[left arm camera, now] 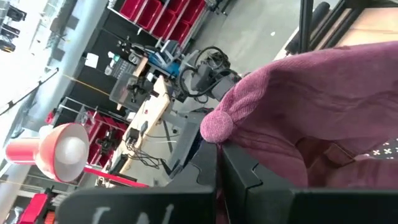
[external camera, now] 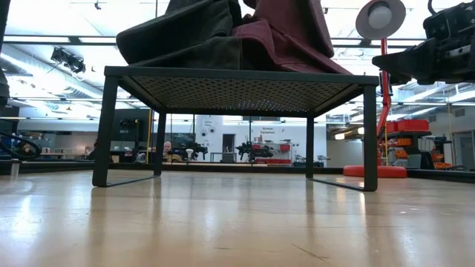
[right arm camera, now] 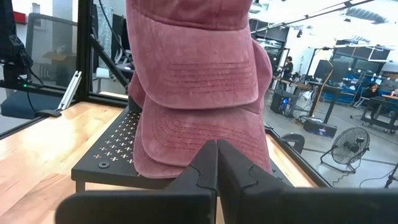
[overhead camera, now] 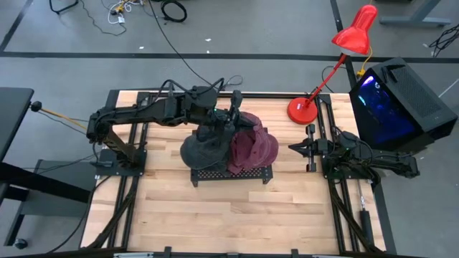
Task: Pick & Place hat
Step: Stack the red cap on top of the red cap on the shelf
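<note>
A: How are the arms posed?
B: The left gripper (overhead camera: 233,118) reaches across the table over the perforated black stand (overhead camera: 231,174), fingers closed on a maroon hat (overhead camera: 252,148). The right gripper (overhead camera: 295,147) waits beside the stand, fingers closed, holding nothing.

A: And the hats?
B: The maroon hat, soft and stitched, is held up over other maroon hats that rest on the stand against a dark grey hat (overhead camera: 204,149).
</note>
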`<state>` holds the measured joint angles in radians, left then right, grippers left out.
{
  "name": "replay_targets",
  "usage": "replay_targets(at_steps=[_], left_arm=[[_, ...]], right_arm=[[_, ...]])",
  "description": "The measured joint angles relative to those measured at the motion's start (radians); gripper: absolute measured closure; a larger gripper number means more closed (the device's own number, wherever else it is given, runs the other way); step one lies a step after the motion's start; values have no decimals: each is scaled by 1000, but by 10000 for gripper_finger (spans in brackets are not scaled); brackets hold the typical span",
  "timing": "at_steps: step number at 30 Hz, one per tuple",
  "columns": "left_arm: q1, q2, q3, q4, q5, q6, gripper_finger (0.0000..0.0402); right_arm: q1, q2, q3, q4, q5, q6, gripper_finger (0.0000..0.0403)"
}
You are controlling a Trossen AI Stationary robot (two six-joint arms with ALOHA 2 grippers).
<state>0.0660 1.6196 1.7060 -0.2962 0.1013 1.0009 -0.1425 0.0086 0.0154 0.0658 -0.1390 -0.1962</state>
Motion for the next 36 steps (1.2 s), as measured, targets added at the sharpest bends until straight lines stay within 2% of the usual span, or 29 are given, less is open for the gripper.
replay_targets(at_steps=[6, 11, 16, 23, 28, 36], left_arm=[[15, 0, -14, 6, 12, -21, 393], [34, -9, -14, 48, 70, -26, 397], [39, -24, -14, 116, 86, -21, 397], [72, -24, -14, 121, 153, -22, 397], [97, -24, -14, 177, 206, -72, 397], [117, -1, -12, 211, 212, -100, 397]], right_arm=[[0, 0, 0, 0, 0, 0, 399], [0, 0, 0, 0, 0, 0, 399], [0, 0, 0, 1, 0, 0, 399], [0, 0, 0, 0, 0, 0, 399], [0, 0, 0, 0, 0, 0, 399], [0, 0, 0, 1, 0, 0, 399]])
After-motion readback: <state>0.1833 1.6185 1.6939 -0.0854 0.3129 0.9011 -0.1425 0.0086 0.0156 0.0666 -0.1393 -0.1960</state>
